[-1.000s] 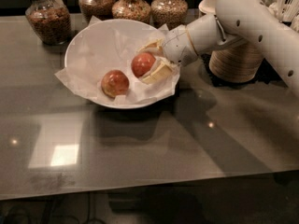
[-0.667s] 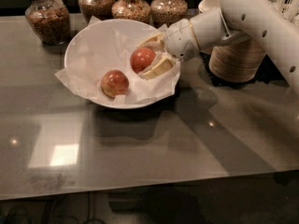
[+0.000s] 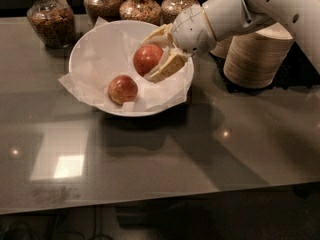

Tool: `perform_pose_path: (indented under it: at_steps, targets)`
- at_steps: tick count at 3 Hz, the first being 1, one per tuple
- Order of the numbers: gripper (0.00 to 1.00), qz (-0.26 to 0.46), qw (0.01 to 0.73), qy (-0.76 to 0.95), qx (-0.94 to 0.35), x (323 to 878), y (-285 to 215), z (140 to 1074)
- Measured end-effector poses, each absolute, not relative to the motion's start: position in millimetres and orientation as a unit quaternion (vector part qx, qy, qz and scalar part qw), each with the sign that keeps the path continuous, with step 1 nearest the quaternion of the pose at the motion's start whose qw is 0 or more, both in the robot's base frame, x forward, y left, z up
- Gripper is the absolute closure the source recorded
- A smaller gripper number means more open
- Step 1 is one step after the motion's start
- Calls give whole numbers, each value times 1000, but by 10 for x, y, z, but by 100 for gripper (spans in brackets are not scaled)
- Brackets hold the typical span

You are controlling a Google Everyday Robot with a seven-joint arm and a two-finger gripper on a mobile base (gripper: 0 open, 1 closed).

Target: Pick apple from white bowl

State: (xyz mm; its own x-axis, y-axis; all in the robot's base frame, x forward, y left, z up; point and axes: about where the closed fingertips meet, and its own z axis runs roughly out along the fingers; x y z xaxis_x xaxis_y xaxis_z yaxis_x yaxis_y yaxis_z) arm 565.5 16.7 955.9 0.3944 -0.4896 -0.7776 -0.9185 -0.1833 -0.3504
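Camera view: gripper (image 3: 155,56) around apple (image 3: 146,59), higher

You had the small, shiny red-orange apple (image 3: 146,59) pinched between the two fingers of your end effector (image 3: 151,59), inside the right half of the white bowl (image 3: 80,46). That wide, round bowl, lined with crinkled white paper (image 3: 70,82), sat upright on the tabletop (image 3: 200,159).

— What sits on the grey tabletop (image 3: 200,159)?
— A glass jar (image 3: 50,21) of brown bits at back left, three more jars (image 3: 141,6) beside it, stacked tan paper bowls (image 3: 257,56) at right, and a white bowl with a yellow-mottled apple (image 3: 122,89) in it.
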Motion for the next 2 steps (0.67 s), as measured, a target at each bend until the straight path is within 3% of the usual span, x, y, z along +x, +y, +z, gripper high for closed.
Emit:
perform_pose_path:
  at_steps: [1, 2]
  targets:
    - [100, 216, 396, 512, -731, 5107, 110, 9476]
    - [100, 216, 396, 512, -731, 5107, 110, 9476]
